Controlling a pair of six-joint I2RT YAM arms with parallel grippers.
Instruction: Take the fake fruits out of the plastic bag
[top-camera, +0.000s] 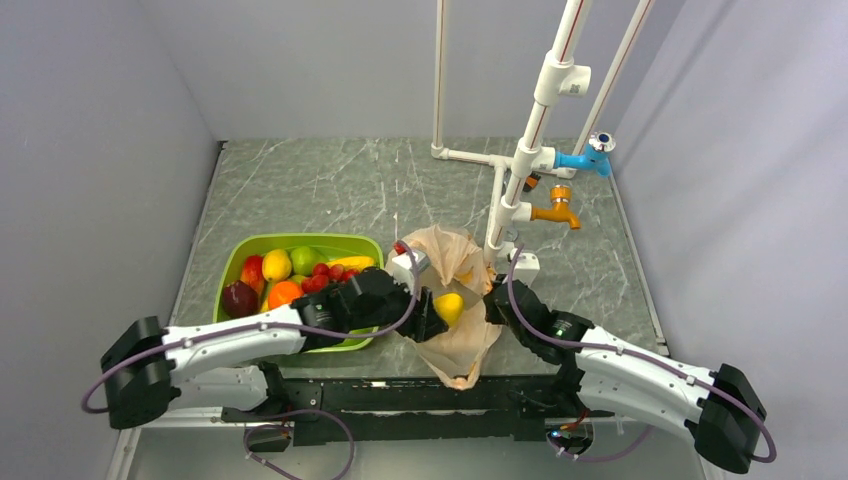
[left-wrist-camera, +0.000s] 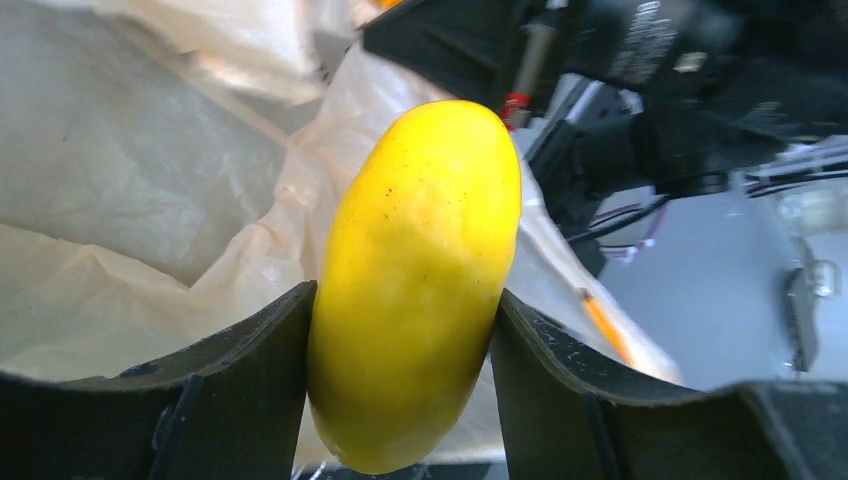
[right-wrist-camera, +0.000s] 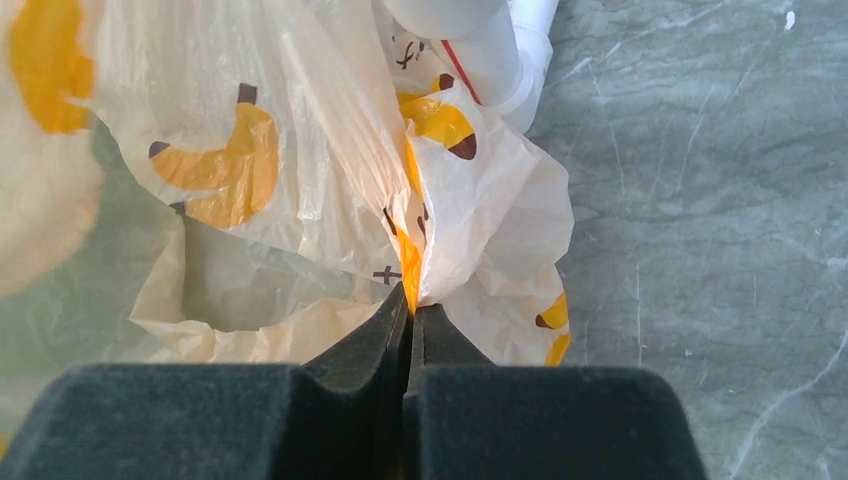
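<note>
Tabletop (top-camera: 330, 190), fruit (left-wrist-camera: 415, 280), maybe mango, between left fingers (left-wrist-camera: 250, 385)

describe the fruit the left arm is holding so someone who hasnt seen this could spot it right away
Find the green tub, then the crumpled peach plastic bag just right of it. Against the bag, clamped between the left arm's fingers, is a smooth oval yellow fruit. Unlike the yellow fruits in the tub, it is held outside it.
</note>
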